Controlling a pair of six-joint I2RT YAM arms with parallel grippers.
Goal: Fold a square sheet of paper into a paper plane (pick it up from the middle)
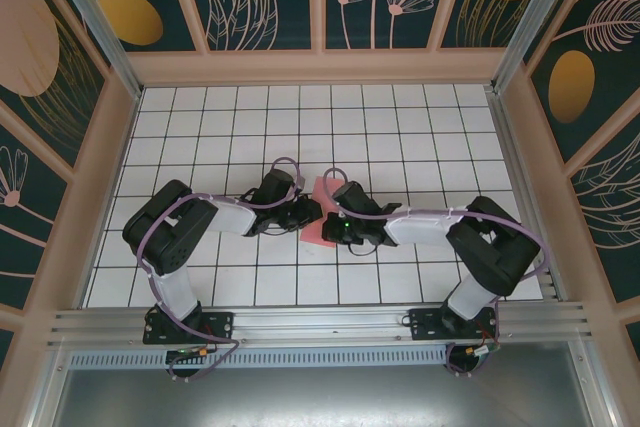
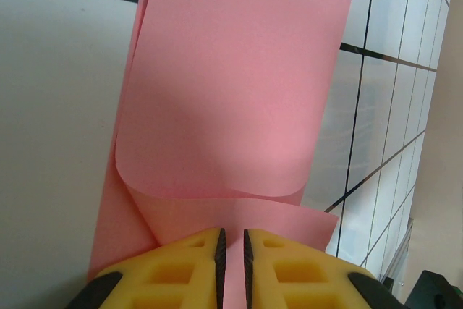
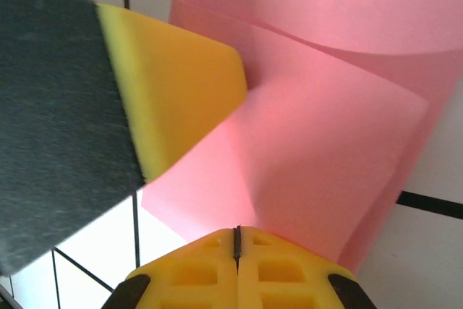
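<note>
One pink sheet, two arms. The square sheet of paper [image 1: 314, 230] sits at the middle of the white grid table [image 1: 200, 127], curled over itself in a loose roll, not creased flat. The left gripper [image 2: 232, 240] has its jaws nearly together with a strip of pink showing between them. The right gripper [image 3: 236, 236] meets it from the other side, jaws pressed tight on a fold of the sheet. Open tiles stretch to the far edge and both side edges.
</note>
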